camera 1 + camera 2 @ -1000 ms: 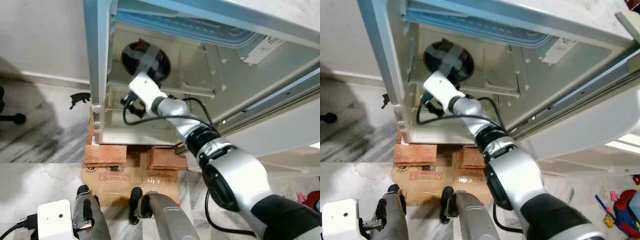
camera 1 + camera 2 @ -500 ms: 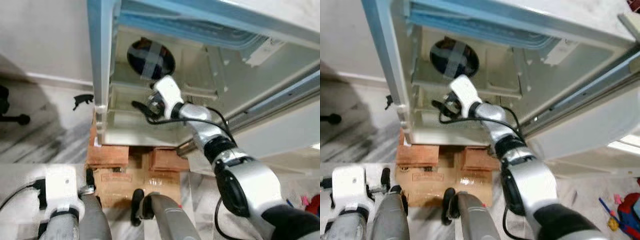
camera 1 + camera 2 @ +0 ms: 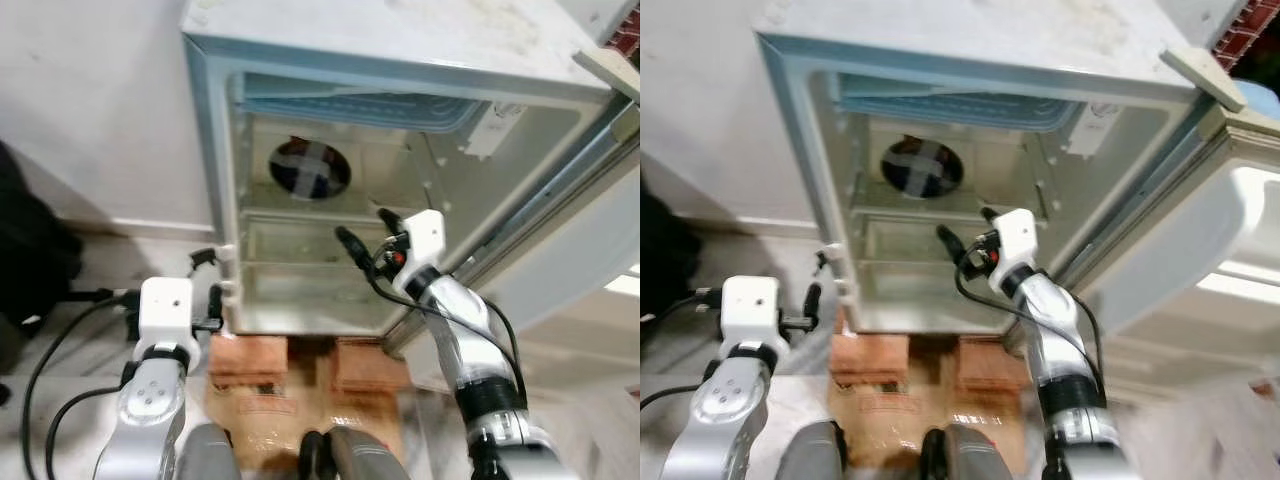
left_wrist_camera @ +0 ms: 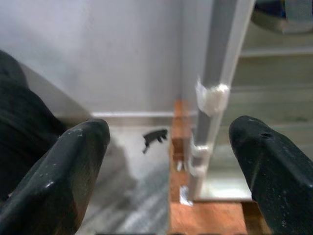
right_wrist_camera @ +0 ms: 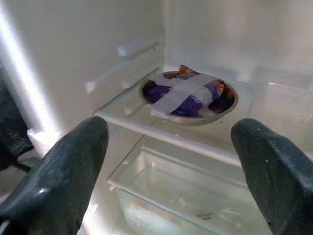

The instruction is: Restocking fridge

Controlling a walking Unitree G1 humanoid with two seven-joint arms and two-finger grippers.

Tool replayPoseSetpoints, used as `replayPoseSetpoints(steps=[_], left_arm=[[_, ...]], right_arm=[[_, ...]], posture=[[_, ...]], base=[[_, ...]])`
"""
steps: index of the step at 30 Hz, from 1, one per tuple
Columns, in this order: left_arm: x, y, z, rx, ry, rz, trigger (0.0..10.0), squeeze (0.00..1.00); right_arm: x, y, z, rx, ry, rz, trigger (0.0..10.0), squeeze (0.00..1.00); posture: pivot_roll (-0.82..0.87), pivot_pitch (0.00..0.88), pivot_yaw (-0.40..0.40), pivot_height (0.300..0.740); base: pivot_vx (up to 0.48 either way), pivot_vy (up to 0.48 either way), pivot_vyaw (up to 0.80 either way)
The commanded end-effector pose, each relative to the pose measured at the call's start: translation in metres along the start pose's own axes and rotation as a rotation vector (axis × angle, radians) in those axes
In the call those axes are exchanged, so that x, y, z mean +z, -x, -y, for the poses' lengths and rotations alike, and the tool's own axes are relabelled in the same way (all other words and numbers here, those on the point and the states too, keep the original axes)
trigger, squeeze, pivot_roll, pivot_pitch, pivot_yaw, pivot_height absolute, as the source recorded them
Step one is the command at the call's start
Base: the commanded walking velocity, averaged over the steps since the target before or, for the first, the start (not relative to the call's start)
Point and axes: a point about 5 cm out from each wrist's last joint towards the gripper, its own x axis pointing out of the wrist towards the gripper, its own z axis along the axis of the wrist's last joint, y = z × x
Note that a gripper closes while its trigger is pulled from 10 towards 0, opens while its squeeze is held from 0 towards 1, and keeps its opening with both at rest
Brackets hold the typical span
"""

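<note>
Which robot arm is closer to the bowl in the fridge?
Right. The right gripper is open inside the fridge, just below the taped bowl. The left gripper sits outside, by the fridge's corner.

Fridge door (image 3: 1200, 240) cut off rightward

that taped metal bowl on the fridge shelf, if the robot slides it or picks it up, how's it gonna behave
The bowl looks like thin rigid metal, so probably stiff and fairly light. Its smooth base on the glass shelf would likely slide easily when pushed. The crossed tape strips should keep the contents from spilling, though the shallow rim gives the open right gripper little to pinch.
</note>
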Motion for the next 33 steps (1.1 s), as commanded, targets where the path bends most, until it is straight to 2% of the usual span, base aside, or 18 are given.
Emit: replayPoseSetpoints(steps=[1, 3, 6, 9, 13, 26, 29, 33], left_arm=[[-0.002, -0.004, 0.003, -0.025, -0.015, 0.006, 10.0, 0.00], [0.005, -0.011, 0.007, -0.041, -0.010, 0.036, 10.0, 0.00], [0.007, -0.014, 0.009, -0.055, -0.032, 0.056, 10.0, 0.00], [0.004, -0.015, 0.010, -0.065, -0.042, 0.058, 10.0, 0.00], [-0.002, -0.017, 0.009, -0.055, -0.012, 0.040, 10.0, 0.00], [0.008, -0.029, 0.020, -0.106, -0.002, 0.093, 10.0, 0.00], [0.011, -0.027, 0.021, -0.123, 0.014, 0.127, 10.0, 0.00], [0.011, -0.029, 0.019, -0.107, 0.023, 0.122, 10.0, 0.00]], right_arm=[[0.008, 0.003, 0.003, -0.037, 0.013, 0.015, 10.0, 0.00], [0.003, 0.013, 0.007, -0.097, -0.025, -0.009, 10.0, 0.00], [0.004, 0.016, 0.009, -0.110, -0.021, -0.017, 10.0, 0.00], [0.005, 0.022, 0.012, -0.137, -0.013, -0.030, 10.0, 0.00], [0.005, 0.030, 0.018, -0.181, -0.037, -0.059, 10.0, 0.00], [0.009, 0.022, 0.018, -0.159, -0.020, -0.073, 10.0, 0.00], [0.008, 0.022, 0.019, -0.154, -0.023, -0.080, 10.0, 0.00], [0.007, 0.019, 0.016, -0.111, -0.027, -0.086, 10.0, 0.00]], posture=[[0.10, 0.000, -0.087, 0.740], [0.10, 0.000, -0.081, 0.740], [0.10, 0.000, -0.079, 0.740], [0.09, 0.000, -0.078, 0.740], [0.08, 0.000, -0.065, 0.740], [0.06, 0.000, -0.061, 0.740], [0.06, 0.000, -0.063, 0.740], [0.07, 0.000, -0.069, 0.740]], base=[[0.000, 0.000, 0.00], [0.000, 0.000, 0.00], [0.000, 0.000, 0.00], [0.000, -0.200, 0.00], [0.000, -0.426, 0.00], [0.000, -0.450, 0.00], [-0.081, 0.000, 0.00], [0.000, 0.000, 0.00]])
